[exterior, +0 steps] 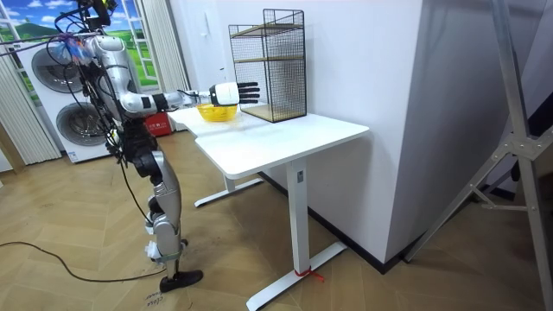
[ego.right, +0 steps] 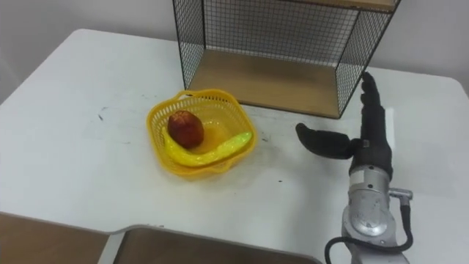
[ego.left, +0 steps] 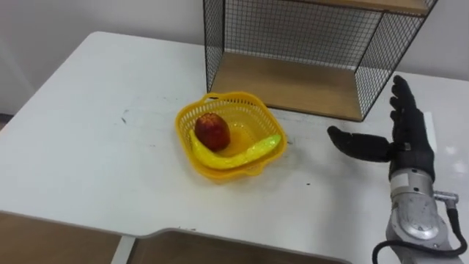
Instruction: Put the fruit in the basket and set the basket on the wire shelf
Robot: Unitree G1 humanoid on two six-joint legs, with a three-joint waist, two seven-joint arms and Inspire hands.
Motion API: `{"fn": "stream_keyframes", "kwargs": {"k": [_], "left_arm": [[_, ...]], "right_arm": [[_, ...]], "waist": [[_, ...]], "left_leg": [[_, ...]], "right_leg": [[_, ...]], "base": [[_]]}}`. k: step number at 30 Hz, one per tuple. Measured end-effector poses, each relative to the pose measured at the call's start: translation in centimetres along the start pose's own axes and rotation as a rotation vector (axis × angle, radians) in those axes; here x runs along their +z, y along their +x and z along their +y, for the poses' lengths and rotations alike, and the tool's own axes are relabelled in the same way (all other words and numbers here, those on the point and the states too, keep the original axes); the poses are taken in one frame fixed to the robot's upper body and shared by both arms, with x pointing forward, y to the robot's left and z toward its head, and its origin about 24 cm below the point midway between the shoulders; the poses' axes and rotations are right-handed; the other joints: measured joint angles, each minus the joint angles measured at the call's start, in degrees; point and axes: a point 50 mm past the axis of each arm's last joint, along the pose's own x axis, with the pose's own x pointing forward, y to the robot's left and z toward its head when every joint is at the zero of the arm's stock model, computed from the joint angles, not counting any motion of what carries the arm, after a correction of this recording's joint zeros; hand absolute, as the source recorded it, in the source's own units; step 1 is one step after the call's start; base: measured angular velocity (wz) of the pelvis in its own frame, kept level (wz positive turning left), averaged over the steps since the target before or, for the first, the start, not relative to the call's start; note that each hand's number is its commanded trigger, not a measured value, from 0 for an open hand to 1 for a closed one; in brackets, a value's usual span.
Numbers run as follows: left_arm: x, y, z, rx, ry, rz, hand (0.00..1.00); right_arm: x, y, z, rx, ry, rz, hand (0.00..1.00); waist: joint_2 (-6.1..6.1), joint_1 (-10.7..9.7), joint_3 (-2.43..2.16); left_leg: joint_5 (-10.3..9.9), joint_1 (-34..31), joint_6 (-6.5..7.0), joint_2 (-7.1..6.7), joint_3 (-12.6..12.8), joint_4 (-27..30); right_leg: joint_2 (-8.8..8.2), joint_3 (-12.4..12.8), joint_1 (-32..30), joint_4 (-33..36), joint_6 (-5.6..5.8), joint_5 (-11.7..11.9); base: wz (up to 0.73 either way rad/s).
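The white tabletop (ego.left: pixel 88 147) carried two things. A yellow mesh basket (ego.left: pixel 249 116) sat near its middle. A black wire shelf (ego.left: pixel 293 86) (its bottom board was wood) stood just behind the basket, towards the far edge. Whether the two touched could not be told. A few small dark specks (ego.left: pixel 124 117) marked the surface left of the basket.
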Motion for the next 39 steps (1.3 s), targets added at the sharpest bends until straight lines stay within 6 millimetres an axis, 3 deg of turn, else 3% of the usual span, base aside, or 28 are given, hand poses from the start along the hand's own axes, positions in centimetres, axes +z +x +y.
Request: {"fn": "stream_keyframes", "kwargs": {"k": [4, 9, 12, 18, 25, 29, 36, 39], "left_arm": [[4.1, -1.6, -1.1, 0.003, -0.113, -0.157, 0.0], [10.3, -5.5, -2.4, -0.041, -0.245, -0.53, 0.0], [12.6, -8.1, -2.5, -0.112, -0.323, -0.662, 0.0], [14.8, -12.5, -2.7, -0.302, -0.442, -0.803, 0.0], [13.6, -15.1, -4.6, -0.549, -0.393, -0.8, 0.0], [11.4, -17.4, -6.4, -0.786, -0.285, -0.786, 0.0], [8.1, -21.3, -8.7, -1.21, -0.163, -0.666, 0.0], [7.0, -22.0, -9.2, -1.318, -0.118, -0.622, 0.0]], "right_arm": [[-1.0, -0.6, -0.8, -0.044, -0.02, 0.034, 0.0], [-1.0, -0.4, -2.8, -0.142, -0.046, 0.023, 0.0], [-0.7, -0.2, -3.3, -0.166, -0.06, 0.004, 0.0], [-0.4, -0.2, -3.2, -0.148, -0.047, -0.018, 0.0], [-0.2, -0.1, -3.0, -0.094, 0.053, -0.012, 0.0], [0.3, 0.2, -2.3, -0.027, 0.114, -0.03, 0.0], [1.2, 0.6, -1.4, 0.09, 0.317, -0.034, 0.0], [1.2, 0.5, -0.9, 0.143, 0.378, -0.019, 0.0]], "waist": [[1.18, 0.4, 0.06], [1.97, 0.3, 0.04], [2.22, 0.3, 0.04], [2.09, -1.5, 0.22], [1.64, -2.3, 0.85], [1.04, -3.5, 1.29], [0.74, -5.5, 1.37], [0.72, -5.7, 1.39]], "left_leg": [[0.0, 0.0, 0.05, -0.04, 0.1, 0.0], [0.1, -0.2, 0.04, -0.06, -0.3, 0.1], [0.1, -0.1, 0.04, -0.06, -0.2, 0.2], [0.1, -0.3, 0.04, -0.08, -0.9, 0.1], [0.1, -0.3, 0.0, -0.09, -1.0, 0.1], [0.1, -0.5, 0.01, -0.12, -1.0, 0.2], [0.1, -0.2, 0.06, -0.12, -0.6, 0.1], [0.1, -0.1, 0.06, -0.12, -0.1, 0.1]], "right_leg": [[-0.08, 0.1, -0.3, 0.4, 0.01, 0.0], [-0.07, 0.0, -0.4, 0.4, 0.06, 0.0], [-0.05, 0.0, -0.3, 0.4, 0.06, 0.0], [-0.06, -0.5, 0.0, 0.4, 0.07, 0.0], [-0.04, -0.3, 0.1, 0.4, 0.07, 0.0], [-0.06, -0.4, -0.1, 0.3, 0.07, 0.0], [-0.01, -0.2, -0.1, 0.3, 0.08, -0.1], [-0.01, 0.1, -0.3, 0.2, 0.08, -0.1]], "base": [[-0.01], [0.01], [0.0], [0.06], [0.01], [0.0], [-0.01], [-0.1]]}}
